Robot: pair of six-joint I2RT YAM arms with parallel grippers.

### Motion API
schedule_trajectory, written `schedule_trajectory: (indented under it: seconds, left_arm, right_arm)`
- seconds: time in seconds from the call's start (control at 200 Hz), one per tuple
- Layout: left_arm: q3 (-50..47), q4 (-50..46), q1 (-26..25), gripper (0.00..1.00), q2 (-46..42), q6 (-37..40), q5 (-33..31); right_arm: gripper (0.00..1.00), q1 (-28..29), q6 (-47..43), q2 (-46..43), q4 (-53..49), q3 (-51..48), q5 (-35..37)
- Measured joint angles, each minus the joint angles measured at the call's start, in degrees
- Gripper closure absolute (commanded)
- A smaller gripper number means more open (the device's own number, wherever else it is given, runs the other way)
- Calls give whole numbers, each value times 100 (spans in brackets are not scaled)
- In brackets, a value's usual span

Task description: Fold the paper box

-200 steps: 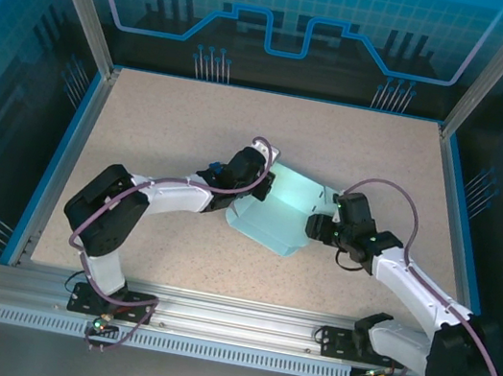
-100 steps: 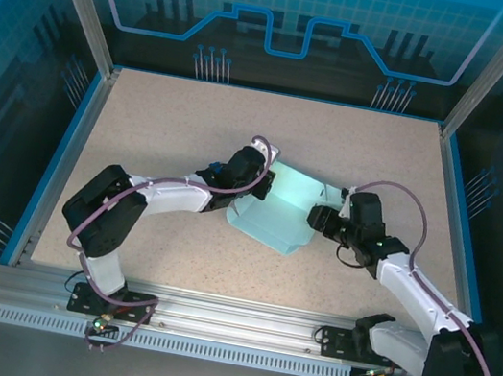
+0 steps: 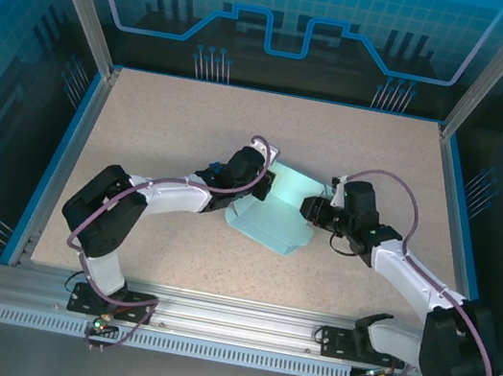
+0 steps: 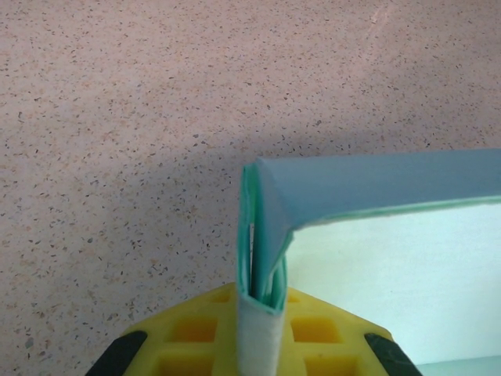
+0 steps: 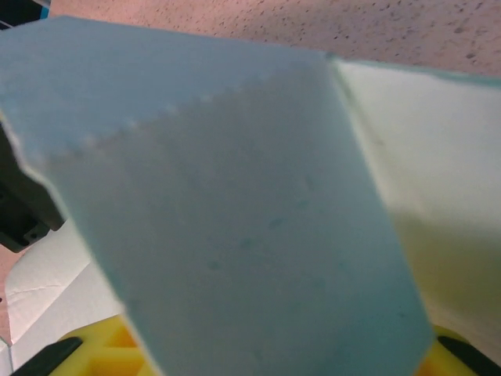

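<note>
Moved in over the last second, leftward and away from the bases: right gripper (image 3: 311, 206), now at the right edge of the paper box (image 3: 275, 220). Unmoved: left gripper (image 3: 265, 184), at the box's far-left corner. Box mid-table (image 3: 165, 124), partly raised.

Left wrist: jaws clamped on a doubled flap of the paper box (image 4: 376, 184), held edge-on between the yellow pads (image 4: 196, 329); speckled table behind.

Right wrist: pale flap (image 5: 235, 219) close across the lens, one edge serrated; jaws part open around it.

Handling, judged: light, thin card, springy at creases, easily dented or torn. Best held on flaps near a crease, pinched flat and lightly.
</note>
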Motion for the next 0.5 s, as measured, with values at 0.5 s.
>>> schedule_trajectory:
  seconds: [0.5]
  left_arm:
    - [0, -52, 42, 100, 0, -151, -9]
  right_arm:
    - [52, 17, -1058, -693, -1091, 374, 267]
